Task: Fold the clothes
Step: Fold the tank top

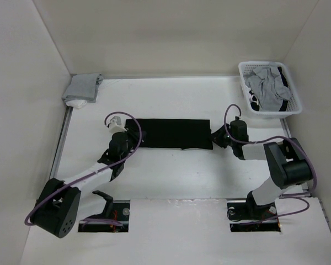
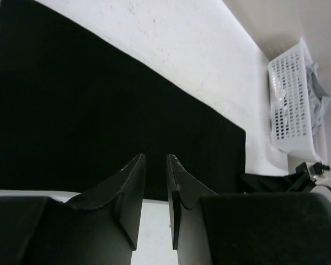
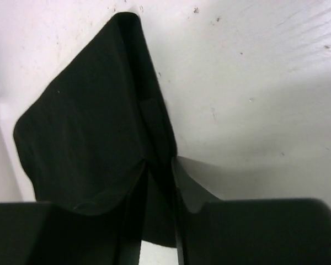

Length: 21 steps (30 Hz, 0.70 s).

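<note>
A small grey-and-white cloth stack (image 1: 83, 87) sits in the far left corner of the table (image 1: 171, 176). The left arm slants up from its base at the near left and reaches rightward, low over the table. The left gripper (image 2: 155, 160) hangs over the near edge of the tank top's left end, its jaws a narrow gap apart with nothing between them. The black tank top (image 1: 174, 133) lies mid-table, folded into a long flat strip running left to right. At its right end the right gripper (image 3: 160, 161) points leftward, jaws slightly parted, with dark fabric showing through the gap. The right arm rises from its base, bends at the elbow and stretches left. In the far right corner a white basket (image 1: 276, 114) holds light grey garments (image 1: 267, 88).
</note>
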Tool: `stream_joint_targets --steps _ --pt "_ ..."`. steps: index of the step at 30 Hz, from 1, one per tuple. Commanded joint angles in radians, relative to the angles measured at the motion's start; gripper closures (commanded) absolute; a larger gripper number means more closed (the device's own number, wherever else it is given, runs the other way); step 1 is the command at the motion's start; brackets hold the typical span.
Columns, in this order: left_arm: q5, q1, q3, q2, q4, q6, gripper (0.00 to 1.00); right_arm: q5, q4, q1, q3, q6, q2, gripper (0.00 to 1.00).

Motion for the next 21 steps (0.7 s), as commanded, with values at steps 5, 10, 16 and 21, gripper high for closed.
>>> stream_joint_targets --steps 5,10,16,21 --pt "-0.010 -0.032 0.048 0.023 0.125 0.036 0.79 -0.033 0.062 -0.006 0.083 0.081 0.060 0.95" --pt "0.010 -0.067 0.048 0.021 0.145 0.031 0.79 0.062 0.015 -0.060 0.014 0.046 -0.103 1.00" --pt "0.000 -0.153 0.064 0.040 0.171 0.024 0.79 0.167 -0.249 -0.098 0.001 -0.075 -0.433 1.00" --pt "0.000 -0.178 0.062 0.015 0.171 0.011 0.77 0.274 -0.453 -0.024 0.159 -0.193 -0.552 1.00"
